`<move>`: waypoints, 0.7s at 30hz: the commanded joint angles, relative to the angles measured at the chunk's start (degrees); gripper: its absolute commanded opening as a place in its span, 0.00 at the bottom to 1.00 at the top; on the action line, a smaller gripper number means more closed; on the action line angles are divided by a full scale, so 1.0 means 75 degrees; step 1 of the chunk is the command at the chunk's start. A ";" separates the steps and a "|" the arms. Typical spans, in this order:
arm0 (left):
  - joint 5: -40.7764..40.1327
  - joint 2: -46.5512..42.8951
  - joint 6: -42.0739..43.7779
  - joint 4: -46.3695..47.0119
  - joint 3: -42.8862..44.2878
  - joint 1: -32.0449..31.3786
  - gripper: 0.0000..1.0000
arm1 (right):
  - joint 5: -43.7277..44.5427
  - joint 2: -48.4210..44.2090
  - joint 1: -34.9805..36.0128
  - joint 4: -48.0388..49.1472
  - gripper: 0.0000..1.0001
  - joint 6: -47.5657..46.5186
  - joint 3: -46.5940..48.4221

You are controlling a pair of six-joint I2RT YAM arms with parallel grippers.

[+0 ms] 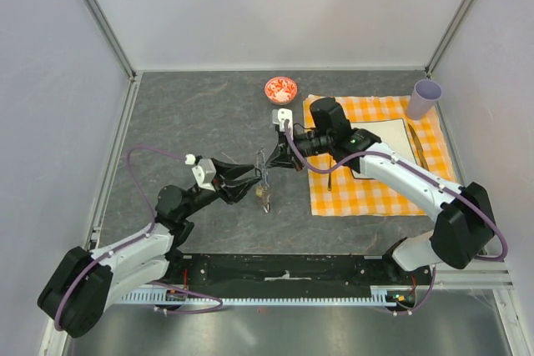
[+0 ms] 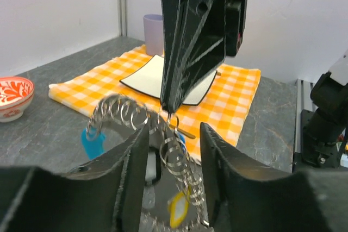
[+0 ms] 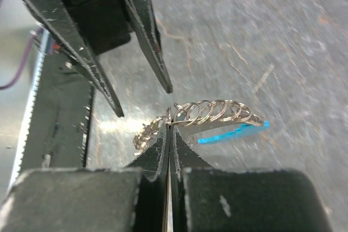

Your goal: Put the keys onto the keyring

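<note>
the keyring (image 3: 212, 112), a coiled wire loop with a blue strip, hangs just left of the orange checked cloth (image 1: 367, 181), keys (image 1: 264, 197) dangling below. the right gripper (image 3: 168, 129) pinches its wire, jaws fully closed; the left gripper (image 2: 174, 139) stands parted around it, gripping nothing.

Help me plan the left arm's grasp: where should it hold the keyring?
Grip the keyring on its wire next to the right gripper's pinch, coming in level from the left arm's side, left gripper fingers straddling it. The wire is held up there; the keys hang lower.
</note>
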 commanded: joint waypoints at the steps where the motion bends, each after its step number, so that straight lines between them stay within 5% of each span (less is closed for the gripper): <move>1: -0.0152 0.0496 0.1079 0.0885 -0.0285 -0.0039 0.51 | 0.1486 -0.0008 0.0095 -0.2393 0.00 -0.1792 0.1070; 10: 0.0493 0.1353 0.2168 0.0958 -0.0064 -0.0016 0.52 | 0.4053 0.0437 0.0810 -0.4256 0.00 -0.3046 0.1984; 21: 0.1430 0.1704 0.2710 0.0664 0.0428 -0.0004 0.51 | 0.4335 0.1139 0.1419 -0.5371 0.00 -0.3996 0.3214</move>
